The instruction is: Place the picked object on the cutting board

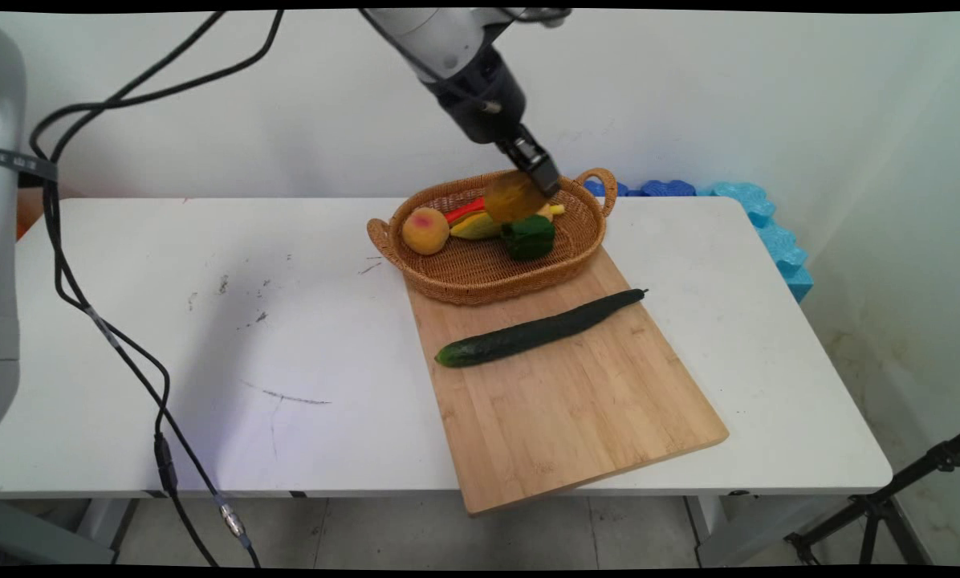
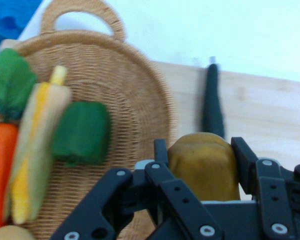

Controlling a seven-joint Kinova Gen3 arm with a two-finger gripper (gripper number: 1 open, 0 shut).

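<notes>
My gripper (image 1: 538,183) is shut on a brownish-yellow potato-like piece (image 1: 512,197), held just above the wicker basket (image 1: 480,277). In the hand view the same piece (image 2: 205,165) sits clamped between the two black fingers (image 2: 245,155). Inside the basket lie a peach (image 1: 425,230), a green pepper (image 1: 528,238), a corn cob (image 1: 476,226) and a red-orange carrot (image 1: 464,210). The hand view shows the pepper (image 2: 82,132), corn (image 2: 35,145) and carrot (image 2: 0,170) on the basket (image 2: 135,100) floor to the left of the fingers.
A long dark cucumber (image 1: 538,329) lies slantwise on the wooden cutting board (image 1: 576,409), which reaches past the table's front edge. The basket rests on the board's far end. Blue foam pieces (image 1: 757,221) sit at the table's back right. Black cables (image 1: 111,337) hang at the left.
</notes>
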